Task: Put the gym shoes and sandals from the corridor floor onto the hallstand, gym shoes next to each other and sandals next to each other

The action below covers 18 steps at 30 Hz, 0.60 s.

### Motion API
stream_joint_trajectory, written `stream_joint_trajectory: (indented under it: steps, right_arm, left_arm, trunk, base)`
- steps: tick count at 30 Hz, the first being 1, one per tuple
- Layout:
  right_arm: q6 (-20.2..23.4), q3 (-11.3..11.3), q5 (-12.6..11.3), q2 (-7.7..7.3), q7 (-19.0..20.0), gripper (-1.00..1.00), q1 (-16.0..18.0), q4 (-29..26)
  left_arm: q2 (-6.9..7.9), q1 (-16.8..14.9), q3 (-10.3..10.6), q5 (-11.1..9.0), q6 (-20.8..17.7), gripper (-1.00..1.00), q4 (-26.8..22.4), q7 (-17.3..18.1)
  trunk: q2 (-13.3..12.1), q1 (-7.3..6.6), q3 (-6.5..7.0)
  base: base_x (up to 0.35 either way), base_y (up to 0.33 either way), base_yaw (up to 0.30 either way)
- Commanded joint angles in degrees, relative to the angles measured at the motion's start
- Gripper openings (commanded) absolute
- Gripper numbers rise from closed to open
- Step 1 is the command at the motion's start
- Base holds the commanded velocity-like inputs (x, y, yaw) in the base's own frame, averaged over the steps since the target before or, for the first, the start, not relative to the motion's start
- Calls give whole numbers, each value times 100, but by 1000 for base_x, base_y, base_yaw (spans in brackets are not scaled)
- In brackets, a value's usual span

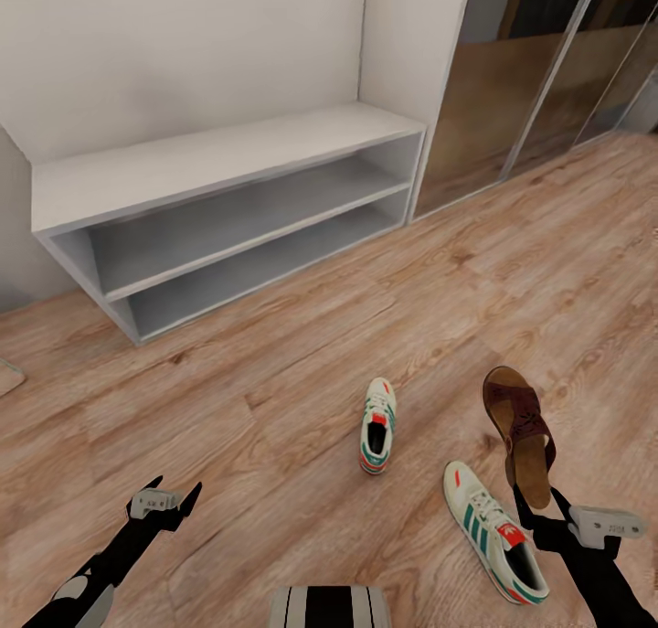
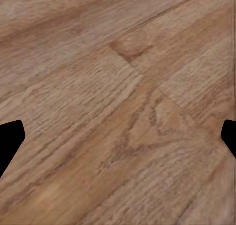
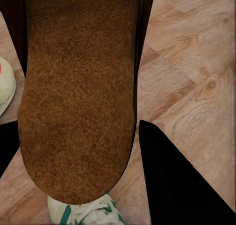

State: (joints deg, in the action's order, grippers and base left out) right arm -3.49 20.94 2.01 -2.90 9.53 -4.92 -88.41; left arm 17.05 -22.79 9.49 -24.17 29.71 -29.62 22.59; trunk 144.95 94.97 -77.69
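A maroon-brown sandal (image 1: 523, 431) hangs above the corridor floor (image 1: 274, 409), with my right gripper (image 1: 537, 505) shut on its heel end. In the right wrist view its tan footbed (image 3: 78, 97) lies between the black fingers (image 3: 167, 181). One gym shoe (image 1: 377, 424) lies on the floor in the middle. The other gym shoe (image 1: 493, 529) lies just left of my right gripper and shows under the sandal (image 3: 83, 212). My left gripper (image 1: 174, 489) is open over bare planks (image 2: 118, 136). The pale-grey hallstand (image 1: 228, 157) stands at the back left, its top and shelves bare.
Glass sliding doors (image 1: 512, 89) stand right of the hallstand against the white wall. A pale object (image 1: 7, 377) pokes in at the left edge. My base (image 1: 329, 607) shows at the bottom. Open floor lies between the shoes and the rack.
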Motion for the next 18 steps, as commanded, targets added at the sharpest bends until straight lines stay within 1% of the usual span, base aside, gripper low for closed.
stream_joint_trajectory:
  steps: [1,18]
  right_arm:
    - [4,0,-23,0,1,-100,0,-1]
    - [6,1,-25,0,1,-100,0,2]
  left_arm:
    - [0,-1,0,0,0,100,0,0]
    - [0,2,0,-1,0,100,15,0]
  trunk:
    - [0,0,7]
    - [0,0,127]
  base:
    - [0,0,-212]
    - [0,0,-212]
